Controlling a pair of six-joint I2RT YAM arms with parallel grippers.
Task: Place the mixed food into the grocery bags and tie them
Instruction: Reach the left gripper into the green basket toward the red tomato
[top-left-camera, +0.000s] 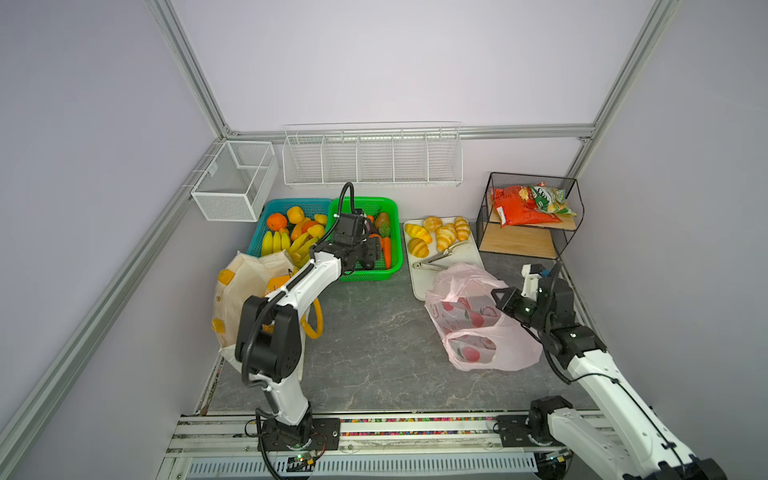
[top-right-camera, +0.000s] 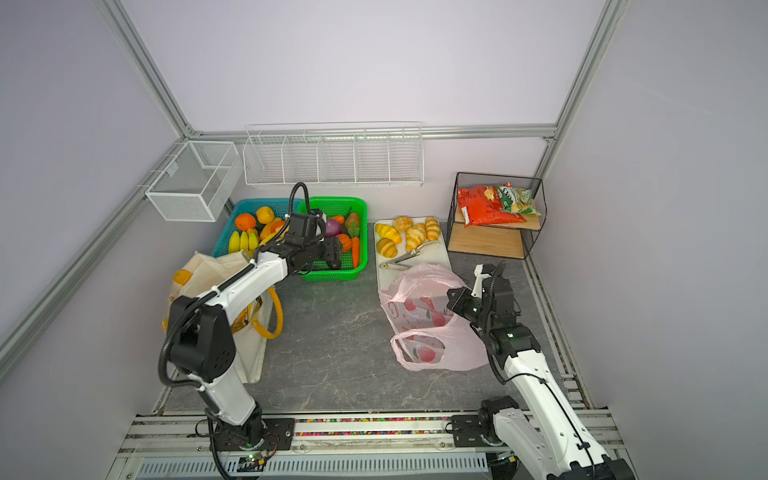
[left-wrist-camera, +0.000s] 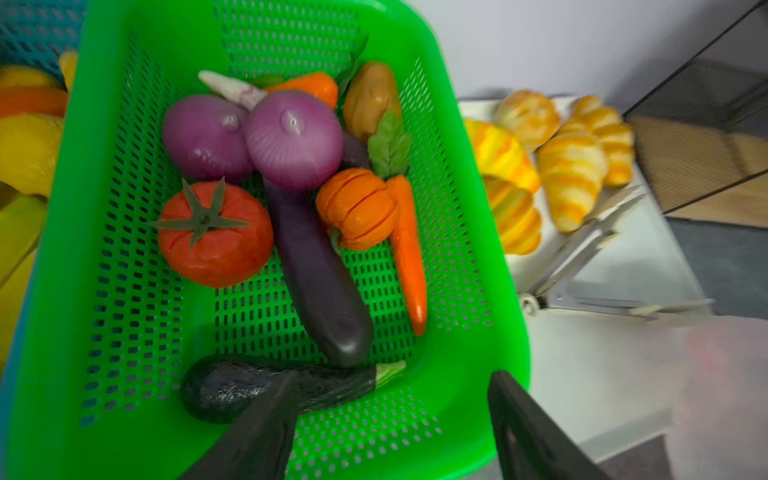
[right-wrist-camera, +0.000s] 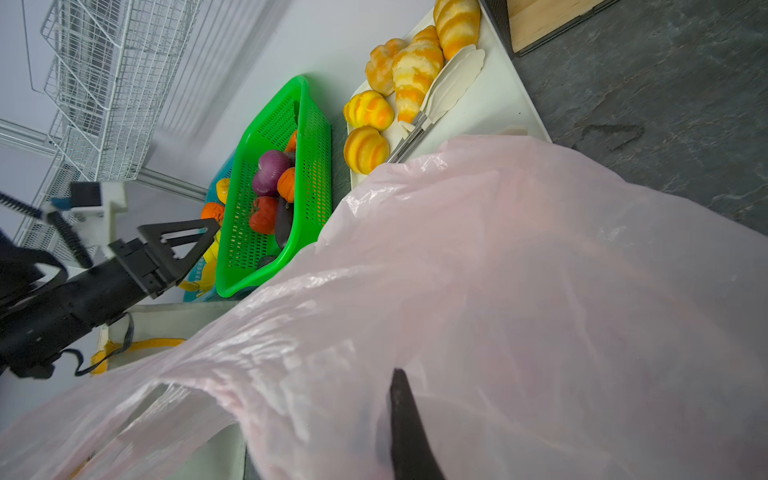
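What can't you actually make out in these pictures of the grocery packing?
Inside the canvas tote: left arm covers most, both top views.
What the pink bag holds: its film blurs it, every view.
Tips of the right claw: buried in that film, right wrist view.
Print on the snack packets: too small, both top views.

My two top views look steeply down over the whole table (top-left-camera: 374, 353) from its near edge. The left wrist view hangs close above the green basket (left-wrist-camera: 124, 291); the right wrist view, close against the pink bag (right-wrist-camera: 540, 291), shares that basket.
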